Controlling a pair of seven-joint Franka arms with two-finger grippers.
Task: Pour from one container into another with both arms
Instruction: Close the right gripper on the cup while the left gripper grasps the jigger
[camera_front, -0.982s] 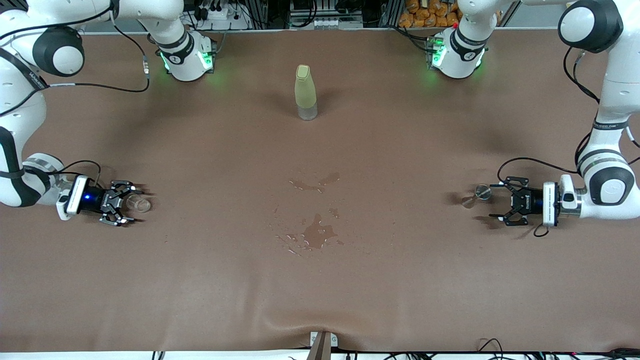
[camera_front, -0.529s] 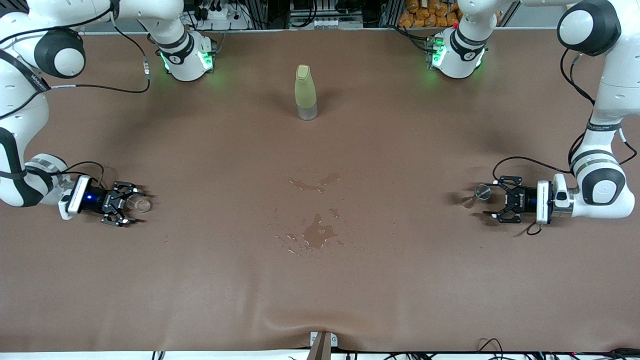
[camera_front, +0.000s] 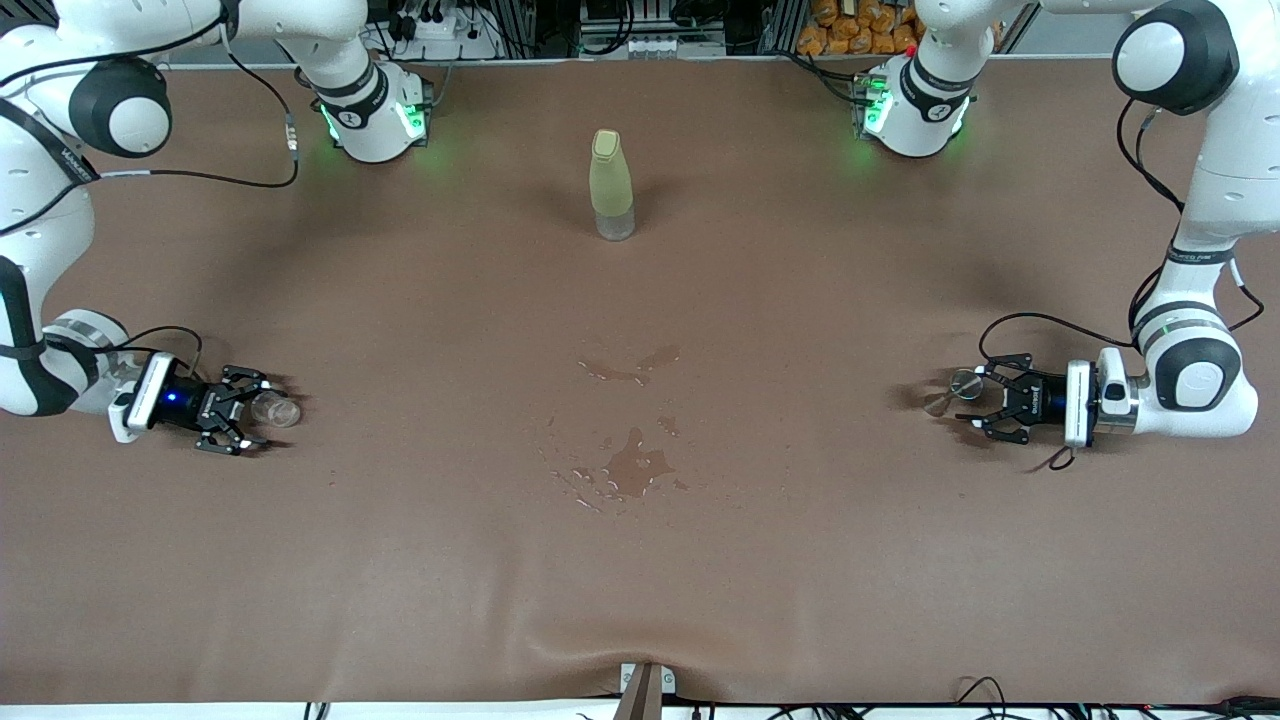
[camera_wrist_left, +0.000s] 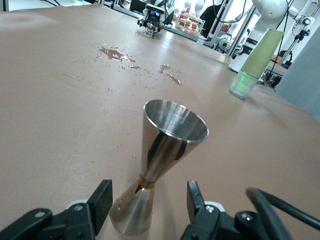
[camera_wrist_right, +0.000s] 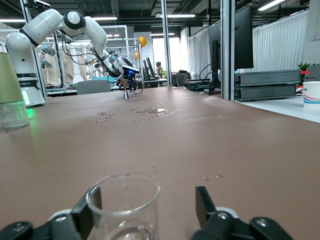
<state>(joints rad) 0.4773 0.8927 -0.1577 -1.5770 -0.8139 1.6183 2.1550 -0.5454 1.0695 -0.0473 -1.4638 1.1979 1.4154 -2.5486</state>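
The tiny clear glass cup (camera_front: 274, 409) stands upright on the brown table at the right arm's end. My right gripper (camera_front: 256, 410) lies low around it, open: in the right wrist view the glass (camera_wrist_right: 124, 207) sits against one finger (camera_wrist_right: 91, 201), with a gap to the other (camera_wrist_right: 203, 200). The steel jigger (camera_front: 958, 388) stands at the left arm's end. My left gripper (camera_front: 974, 400) is open around its lower cone. In the left wrist view the jigger (camera_wrist_left: 162, 145) rises between the fingers (camera_wrist_left: 101, 200), with bare table between it and one of them.
A tall yellow-green bottle (camera_front: 611, 185) stands mid-table near the arms' bases. Small puddles (camera_front: 634, 466) and droplets wet the brown cloth (camera_front: 640, 580) in the middle, nearer the front camera than the bottle.
Both grippers' fingers have drawn closer together around their things. The left gripper has slid toward the jigger. The glass and the jigger have not moved.
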